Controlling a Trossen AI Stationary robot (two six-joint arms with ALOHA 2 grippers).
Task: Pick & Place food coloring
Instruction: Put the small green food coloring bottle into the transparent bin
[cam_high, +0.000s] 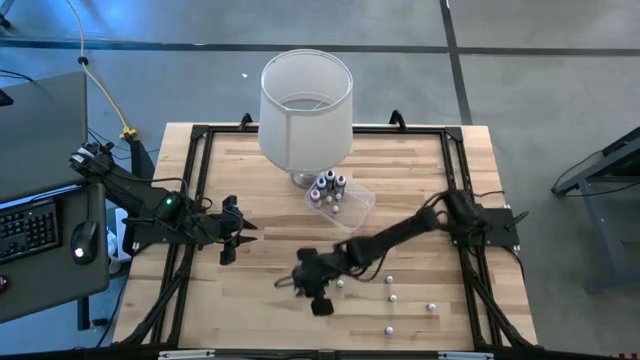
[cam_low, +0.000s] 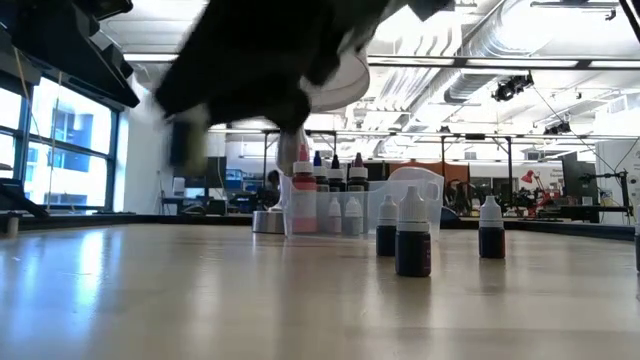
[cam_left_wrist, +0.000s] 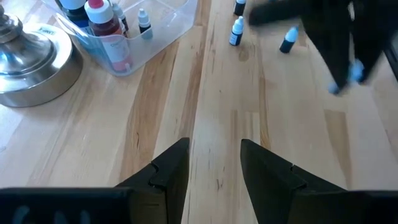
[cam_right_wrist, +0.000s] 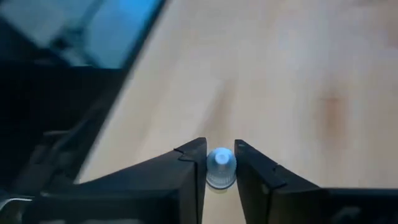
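From above, the table is pale butcher-block wood inside a black metal frame. A white, ribbed lampshade stands at the far middle on a round metal base. Just beside the base, a clear plastic tub holds several upright bottles with white caps. Four more white-capped bottles stand loose on the wood at the near right, well apart from each other. The right gripper sits low over the near middle of the table. The left gripper waits over the left half.

At table height, three loose bottles stand upright, long axis vertical, pointed white caps up, with dark bodies; the nearest is between the other two. Behind them, the tub shows its glossy clear wall, with more bottles inside, one reddish. A blurred dark arm crosses the top.

The left wrist view shows its two dark, angular fingers spread apart over bare wood grain, holding nothing. The shiny domed lamp base and the tub lie beyond.

The right wrist view shows the right gripper's fingers pressed on either side of a small bottle, its rounded white cap facing the camera.
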